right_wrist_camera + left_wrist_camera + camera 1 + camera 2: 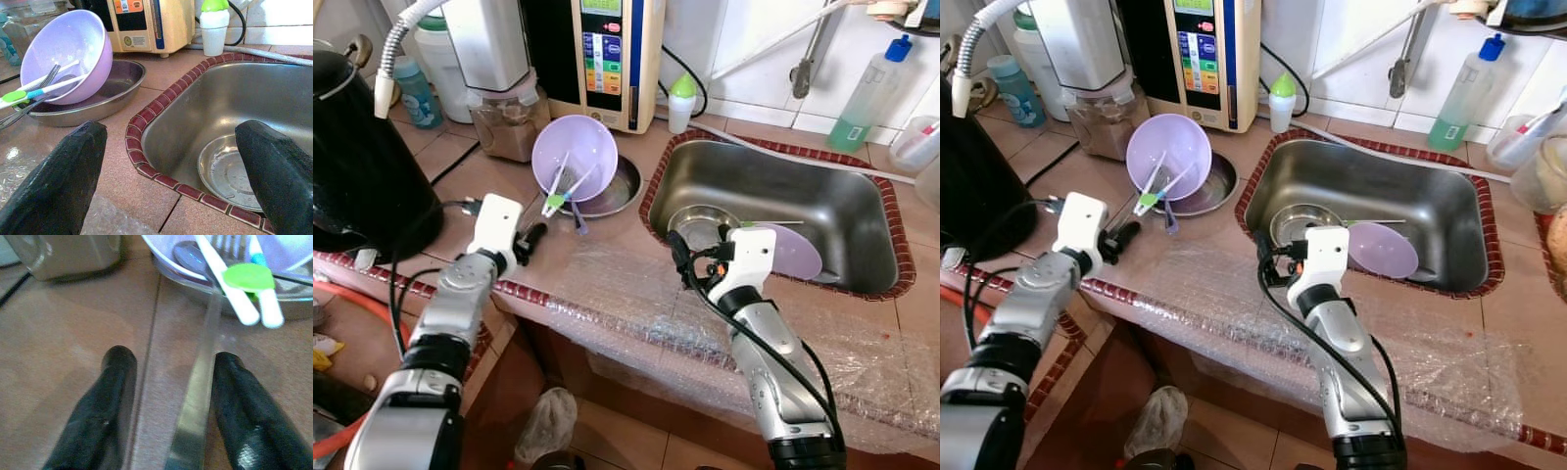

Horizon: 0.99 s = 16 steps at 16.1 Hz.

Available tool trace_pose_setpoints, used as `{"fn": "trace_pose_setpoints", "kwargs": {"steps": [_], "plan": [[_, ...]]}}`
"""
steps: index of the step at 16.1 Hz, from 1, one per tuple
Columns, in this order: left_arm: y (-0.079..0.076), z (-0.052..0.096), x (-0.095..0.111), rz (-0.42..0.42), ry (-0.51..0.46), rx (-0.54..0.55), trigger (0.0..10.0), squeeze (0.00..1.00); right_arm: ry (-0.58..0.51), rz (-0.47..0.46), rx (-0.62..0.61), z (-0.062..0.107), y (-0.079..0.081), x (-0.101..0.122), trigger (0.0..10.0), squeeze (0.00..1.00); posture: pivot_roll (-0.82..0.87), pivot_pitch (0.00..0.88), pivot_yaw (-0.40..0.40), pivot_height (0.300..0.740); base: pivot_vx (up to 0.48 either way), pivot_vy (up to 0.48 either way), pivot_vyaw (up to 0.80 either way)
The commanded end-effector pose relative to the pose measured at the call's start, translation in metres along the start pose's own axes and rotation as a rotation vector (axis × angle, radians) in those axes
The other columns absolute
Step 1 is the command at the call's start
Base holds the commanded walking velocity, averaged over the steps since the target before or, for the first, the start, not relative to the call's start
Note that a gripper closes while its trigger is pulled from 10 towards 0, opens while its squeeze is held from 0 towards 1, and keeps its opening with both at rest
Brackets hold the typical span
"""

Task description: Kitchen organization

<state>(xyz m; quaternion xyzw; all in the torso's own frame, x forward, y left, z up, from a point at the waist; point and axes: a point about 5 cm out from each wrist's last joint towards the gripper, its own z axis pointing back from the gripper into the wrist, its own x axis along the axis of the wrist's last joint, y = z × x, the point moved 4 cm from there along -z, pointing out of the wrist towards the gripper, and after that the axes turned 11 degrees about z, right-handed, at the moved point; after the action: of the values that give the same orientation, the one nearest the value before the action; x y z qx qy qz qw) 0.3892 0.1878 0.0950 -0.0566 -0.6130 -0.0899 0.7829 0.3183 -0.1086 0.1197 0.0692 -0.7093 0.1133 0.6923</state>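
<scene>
Left hand (530, 241) beside utensil-filled bowl (574, 153)

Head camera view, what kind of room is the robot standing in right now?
Most likely a home kitchen: a stainless sink set in a tiled counter, a lilac bowl holding cutlery, and a dish soap bottle by the wall.

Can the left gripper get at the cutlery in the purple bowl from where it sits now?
Probably yes: the left gripper, fingers open, sits just short of the cutlery leaning out of the purple bowl, with a metal handle reaching toward it.
</scene>
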Motion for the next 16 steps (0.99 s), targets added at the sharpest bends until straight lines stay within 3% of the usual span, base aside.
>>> {"fn": "trace_pose_setpoints", "kwargs": {"steps": [1, 9, 16], "plan": [[0.004, -0.001, 0.005, -0.014, -0.006, 0.002, 0.0, 0.00, -0.021, 0.004, -0.009, -0.003, -0.001, 0.007, 10.0, 0.00, -0.02, 0.013, 0.054, 0.740, 0.000, 0.000, 0.00], [0.004, -0.007, 0.017, -0.041, -0.023, -0.011, 0.0, 0.00, -0.026, 0.004, -0.022, -0.004, -0.003, 0.007, 10.0, 0.00, -0.02, 0.005, 0.063, 0.740, 0.000, 0.000, 0.00], [0.003, -0.013, 0.036, -0.018, -0.043, 0.001, 0.0, 0.00, -0.032, 0.003, -0.022, -0.007, -0.002, 0.008, 10.0, 0.00, -0.02, 0.000, 0.064, 0.740, 0.000, 0.000, 0.00]]}}
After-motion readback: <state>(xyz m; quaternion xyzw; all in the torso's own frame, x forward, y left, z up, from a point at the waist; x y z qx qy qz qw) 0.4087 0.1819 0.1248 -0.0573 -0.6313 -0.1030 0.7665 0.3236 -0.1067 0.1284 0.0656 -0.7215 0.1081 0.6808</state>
